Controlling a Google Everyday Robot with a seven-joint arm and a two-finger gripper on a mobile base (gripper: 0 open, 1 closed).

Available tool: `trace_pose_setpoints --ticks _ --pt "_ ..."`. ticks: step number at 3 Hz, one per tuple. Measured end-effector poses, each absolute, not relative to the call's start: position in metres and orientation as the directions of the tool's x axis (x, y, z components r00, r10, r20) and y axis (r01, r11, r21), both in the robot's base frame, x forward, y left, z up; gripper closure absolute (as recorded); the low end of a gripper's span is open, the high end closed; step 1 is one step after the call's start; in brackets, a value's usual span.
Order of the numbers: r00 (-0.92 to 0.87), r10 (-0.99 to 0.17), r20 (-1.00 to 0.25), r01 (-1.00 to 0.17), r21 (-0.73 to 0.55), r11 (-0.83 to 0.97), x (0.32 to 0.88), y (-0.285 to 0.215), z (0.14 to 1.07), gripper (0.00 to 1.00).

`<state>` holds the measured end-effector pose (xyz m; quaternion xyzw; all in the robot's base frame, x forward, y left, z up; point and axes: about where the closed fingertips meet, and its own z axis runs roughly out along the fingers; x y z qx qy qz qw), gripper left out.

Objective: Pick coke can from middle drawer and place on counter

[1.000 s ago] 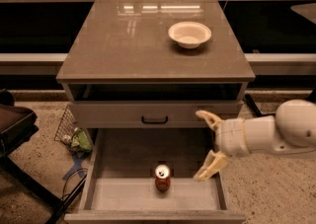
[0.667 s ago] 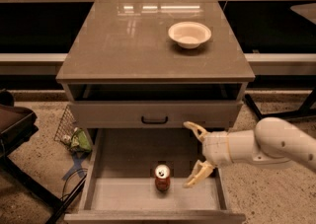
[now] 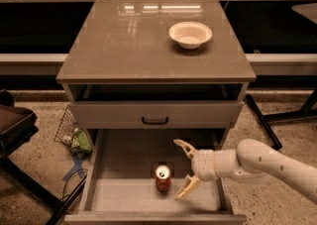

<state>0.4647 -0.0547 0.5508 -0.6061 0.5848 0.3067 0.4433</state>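
Leftward since a moment ago, the white arm's (image 3: 267,162) two-finger gripper (image 3: 181,169) now hangs inside the wide grey pulled-out middle drawer (image 3: 124,169), with its tan fingers (image 3: 184,147) spread wide and holding nothing. A small red coke can with a silver lid (image 3: 163,178) stands upright on the drawer floor at the gripper's nine o'clock, apart from both fingers. At twelve o'clock a grey drawer front with a black handle (image 3: 154,115) overhangs. Higher up, a white bowl (image 3: 190,34) sits on the glossy grey-brown counter (image 3: 138,50).
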Motion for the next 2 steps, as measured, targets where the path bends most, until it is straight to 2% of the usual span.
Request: trace_pose_setpoints --ticks 2 --pt "0.088 -0.394 -0.915 -0.990 -0.126 0.069 0.469 -0.039 0.521 0.00"
